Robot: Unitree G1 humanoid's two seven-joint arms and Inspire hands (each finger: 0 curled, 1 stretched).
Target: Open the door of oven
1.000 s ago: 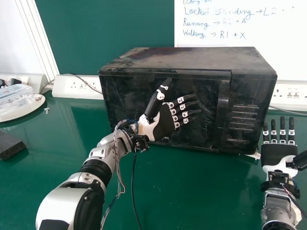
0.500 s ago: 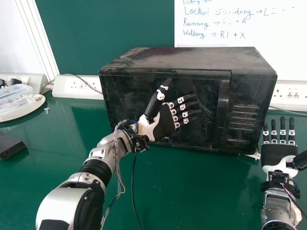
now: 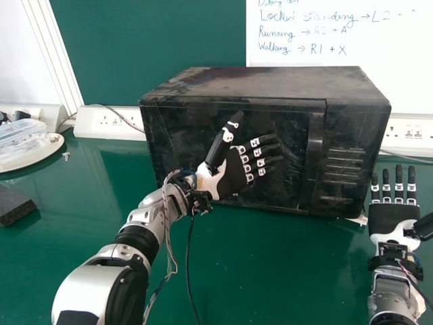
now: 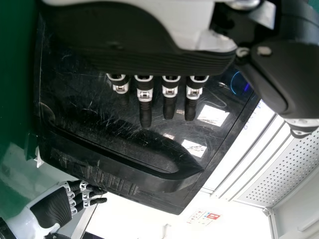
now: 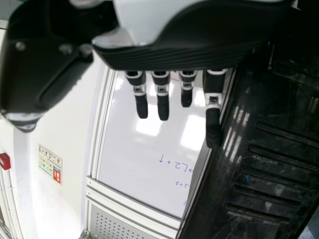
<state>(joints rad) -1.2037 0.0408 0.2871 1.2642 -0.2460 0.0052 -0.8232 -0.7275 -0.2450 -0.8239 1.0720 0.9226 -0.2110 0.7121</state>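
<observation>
Before the oven door (image 3: 193, 132) | left robot hand (image 3: 234, 175): fingers straight, empty | right robot hand (image 3: 392, 218), beside oven (image 3: 270, 81): fingers straight, empty

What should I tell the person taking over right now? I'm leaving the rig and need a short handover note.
Left hand: open, in front of the oven door, short of the handle.
Right hand: open, beside the oven's right side.
Oven: on the green table.
Done: door not opened yet; it is shut.
Left: get fingers behind the handle and pull the door open.
</observation>
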